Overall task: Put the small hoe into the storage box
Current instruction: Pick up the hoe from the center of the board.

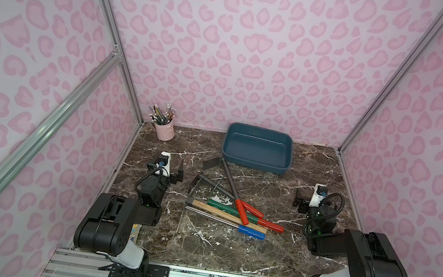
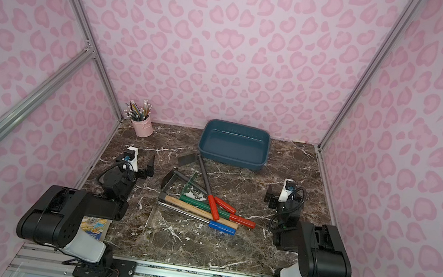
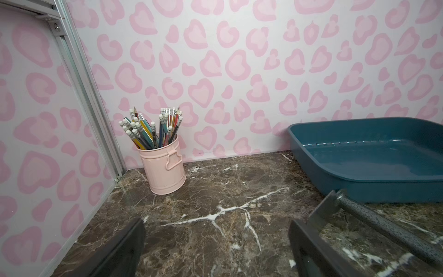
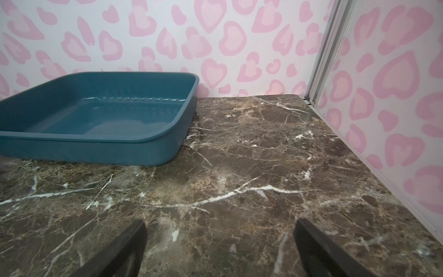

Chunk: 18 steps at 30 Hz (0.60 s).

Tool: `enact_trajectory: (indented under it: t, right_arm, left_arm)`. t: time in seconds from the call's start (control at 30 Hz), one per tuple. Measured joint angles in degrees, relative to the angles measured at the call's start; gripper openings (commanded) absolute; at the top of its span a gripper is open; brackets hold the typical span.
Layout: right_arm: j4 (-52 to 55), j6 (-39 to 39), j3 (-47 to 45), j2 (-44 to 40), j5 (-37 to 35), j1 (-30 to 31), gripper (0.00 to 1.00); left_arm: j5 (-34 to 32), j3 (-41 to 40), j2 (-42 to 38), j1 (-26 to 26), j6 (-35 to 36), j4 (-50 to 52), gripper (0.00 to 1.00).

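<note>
The small hoe [image 1: 229, 180] lies on the marble top in front of the storage box [image 1: 253, 165]. Its dark blade points at the box and its red handle rests on a pile of tools; both top views show it [image 2: 205, 178]. The dark blue box [image 2: 230, 160] is empty. My left gripper [image 1: 168, 164] stands open to the left of the hoe's blade, apart from it. The left wrist view shows the blade and shaft [image 3: 383, 225] just past one finger [image 3: 309, 249]. My right gripper [image 1: 316, 195] stands open and empty at the right, with the box [image 4: 96, 151] ahead of it.
Under the hoe's handle lie a wooden-handled hammer [image 1: 228, 214], a green-shafted tool [image 1: 228, 208] with a red end, a blue-handled tool [image 1: 252, 232] and another dark-bladed tool [image 1: 197, 185]. A pink pencil cup [image 1: 164, 131] stands at the back left. Pink patterned walls close three sides.
</note>
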State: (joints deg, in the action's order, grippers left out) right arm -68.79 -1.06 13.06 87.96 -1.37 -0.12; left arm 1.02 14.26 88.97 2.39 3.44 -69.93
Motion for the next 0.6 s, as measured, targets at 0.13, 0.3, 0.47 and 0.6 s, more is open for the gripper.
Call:
enact_trajectory:
  t: [0.13,0.3,0.47,0.6]
  right_arm:
    - [0.0,0.0,0.0,0.0,0.0,-0.04,1.0]
    - [0.0,0.0,0.0,0.0,0.0,-0.04,1.0]
    - [0.0,0.0,0.0,0.0,0.0,-0.04,1.0]
    - [0.0,0.0,0.0,0.0,0.0,-0.04,1.0]
  left_arm:
    - [0.0,0.0,0.0,0.0,0.0,0.0,0.97]
    - [0.0,0.02,0.02,0.0,0.0,0.0,0.97]
    - [0.0,0.09,0.02,0.0,0.0,0.0,0.97]
    - [0.0,0.09,0.02,0.0,0.0,0.0,0.96]
